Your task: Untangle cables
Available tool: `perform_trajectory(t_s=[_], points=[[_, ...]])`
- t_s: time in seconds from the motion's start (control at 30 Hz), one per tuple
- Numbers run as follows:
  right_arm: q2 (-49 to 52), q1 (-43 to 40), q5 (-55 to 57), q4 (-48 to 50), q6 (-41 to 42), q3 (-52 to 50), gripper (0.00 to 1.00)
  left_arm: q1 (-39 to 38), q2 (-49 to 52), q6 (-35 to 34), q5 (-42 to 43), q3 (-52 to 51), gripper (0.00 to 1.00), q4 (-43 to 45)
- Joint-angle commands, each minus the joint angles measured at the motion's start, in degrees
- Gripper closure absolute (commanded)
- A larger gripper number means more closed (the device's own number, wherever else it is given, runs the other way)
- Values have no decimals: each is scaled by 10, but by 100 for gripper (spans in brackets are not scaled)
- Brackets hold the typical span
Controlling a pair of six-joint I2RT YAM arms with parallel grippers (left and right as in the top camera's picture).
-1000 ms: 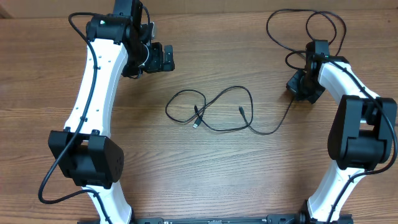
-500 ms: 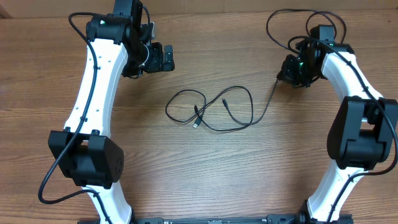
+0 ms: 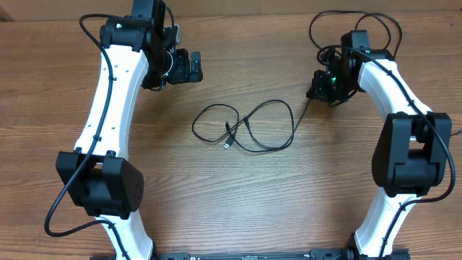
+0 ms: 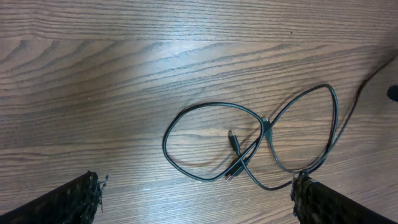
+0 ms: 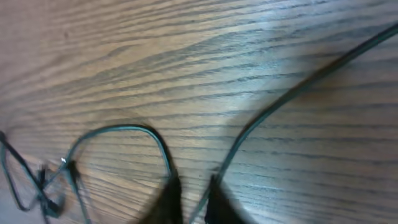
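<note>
A thin black cable (image 3: 240, 124) lies at the table's middle in a flat figure-eight, one plug end (image 3: 227, 144) inside the left loop and another inside the right. One strand rises from the right loop to my right gripper (image 3: 315, 92). In the right wrist view that strand (image 5: 261, 119) runs down between the fingertips (image 5: 214, 199), which stand slightly apart with wood showing between them. My left gripper (image 3: 189, 68) hangs wide open to the upper left of the cable. Its wrist view shows the loops (image 4: 264, 132) ahead of the gripper (image 4: 199, 202), well clear of both fingers.
Thicker black wire loops (image 3: 354, 29) hang off the right arm's wrist at the far right. Both white arms (image 3: 108, 108) flank the cable, with their dark bases near the front edge.
My right gripper has moved left and toward the far edge with the strand, which now runs straight from the right loop. Its fingers have parted a little. The left arm has not moved.
</note>
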Motion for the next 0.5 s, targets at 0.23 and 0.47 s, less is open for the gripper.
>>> perform_trajectory(t_s=[0.23,0.47], points=[[-14,-65,170,-114,125,185,0,-4,3,-9,1,4,0,-1],[-11,-174,259,-81,195,209,0,-4,3,-9,1,3,0,-1]])
